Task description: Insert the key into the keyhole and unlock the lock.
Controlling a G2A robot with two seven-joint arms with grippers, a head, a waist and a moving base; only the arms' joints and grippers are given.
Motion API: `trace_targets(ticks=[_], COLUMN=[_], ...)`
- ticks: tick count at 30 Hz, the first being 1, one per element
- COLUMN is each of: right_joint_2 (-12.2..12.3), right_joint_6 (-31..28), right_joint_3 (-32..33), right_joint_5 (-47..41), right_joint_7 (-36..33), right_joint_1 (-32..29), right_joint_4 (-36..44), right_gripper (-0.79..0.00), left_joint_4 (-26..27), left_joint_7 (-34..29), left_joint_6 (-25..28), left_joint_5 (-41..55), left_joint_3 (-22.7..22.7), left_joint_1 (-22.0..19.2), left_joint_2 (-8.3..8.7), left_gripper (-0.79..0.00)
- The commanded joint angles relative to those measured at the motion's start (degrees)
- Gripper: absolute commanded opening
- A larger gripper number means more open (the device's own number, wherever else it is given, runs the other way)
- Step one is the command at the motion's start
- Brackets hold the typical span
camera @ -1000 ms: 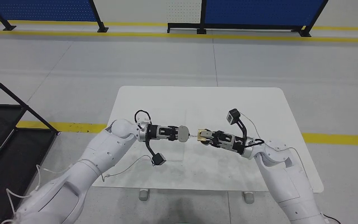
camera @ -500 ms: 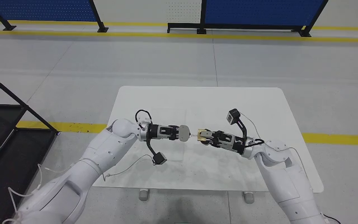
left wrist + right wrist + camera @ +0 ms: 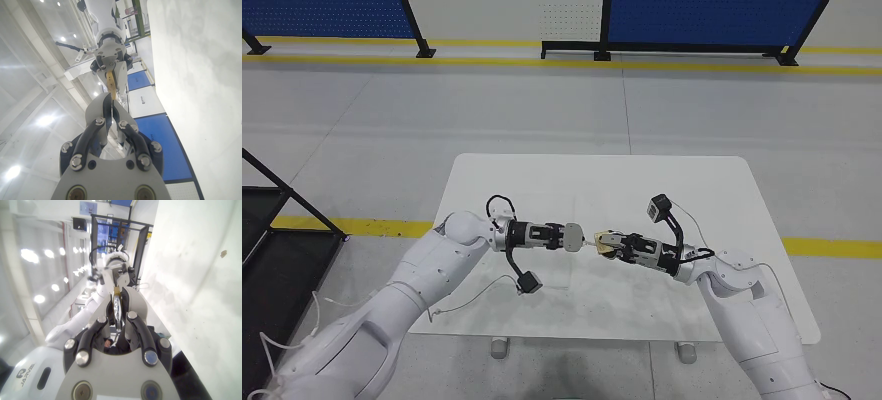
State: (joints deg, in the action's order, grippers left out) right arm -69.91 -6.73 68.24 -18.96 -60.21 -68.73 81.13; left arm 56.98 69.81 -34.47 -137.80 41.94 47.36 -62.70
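Observation:
Both grippers meet in mid-air above the middle of the white table [image 3: 692, 190]. My right gripper [image 3: 612, 243] is shut on a brass padlock [image 3: 600, 240]. In the right wrist view its chrome shackle [image 3: 116, 311] lies between the fingers and the brass body [image 3: 116, 291] points away toward the left arm. My left gripper [image 3: 572, 238] is shut on a thin key [image 3: 112, 108], seen edge-on between its fingers [image 3: 98, 108]. The key's tip meets the end of the padlock [image 3: 110, 86]. How deep the key sits is hidden.
Under the left forearm a small black wrist camera [image 3: 529, 283] sits on a rigid bracket, and another [image 3: 659, 209] stands above the right forearm. Blue partition panels [image 3: 702, 20] stand on the floor beyond the table.
My left gripper has crept slightly to the right, toward the padlock. The right arm has stayed where it was.

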Motion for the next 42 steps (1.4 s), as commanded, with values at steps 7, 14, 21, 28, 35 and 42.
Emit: trace_targets(ticks=[7, 14, 21, 28, 35, 42], right_joint_2=[0.0, 0.0, 0.0, 0.0, 0.0, 0.0], right_joint_6=[0.0, 0.0, 0.0, 0.0, 0.0, 0.0], right_joint_3=[0.0, 0.0, 0.0, 0.0, 0.0, 0.0], right_joint_5=[0.0, 0.0, 0.0, 0.0, 0.0, 0.0], right_joint_7=[0.0, 0.0, 0.0, 0.0, 0.0, 0.0], right_joint_1=[0.0, 0.0, 0.0, 0.0, 0.0, 0.0], right_joint_4=[0.0, 0.0, 0.0, 0.0, 0.0, 0.0], right_gripper=[-0.785, -0.785, -0.785, -0.785, -0.785, -0.785], left_joint_4=[-1.4, -2.0, -2.2, -2.5, -3.0, -2.9], left_joint_7=[-0.8, -0.7, -0.1, 0.0, -0.9, -1.6], left_joint_6=[-0.8, -0.7, -0.1, 0.0, -0.4, 0.0], left_joint_5=[0.3, 0.7, 0.8, 0.8, 0.3, -0.1], left_joint_3=[0.3, 0.3, 0.3, 0.4, 0.5, 0.9], left_joint_1=[-0.1, -0.2, -0.3, -0.4, -0.4, -0.2], left_joint_2=[-0.35, -0.78, -1.03, -1.32, -1.64, -1.78], left_gripper=[-0.785, -0.785, -0.785, -0.785, -0.785, -0.785])
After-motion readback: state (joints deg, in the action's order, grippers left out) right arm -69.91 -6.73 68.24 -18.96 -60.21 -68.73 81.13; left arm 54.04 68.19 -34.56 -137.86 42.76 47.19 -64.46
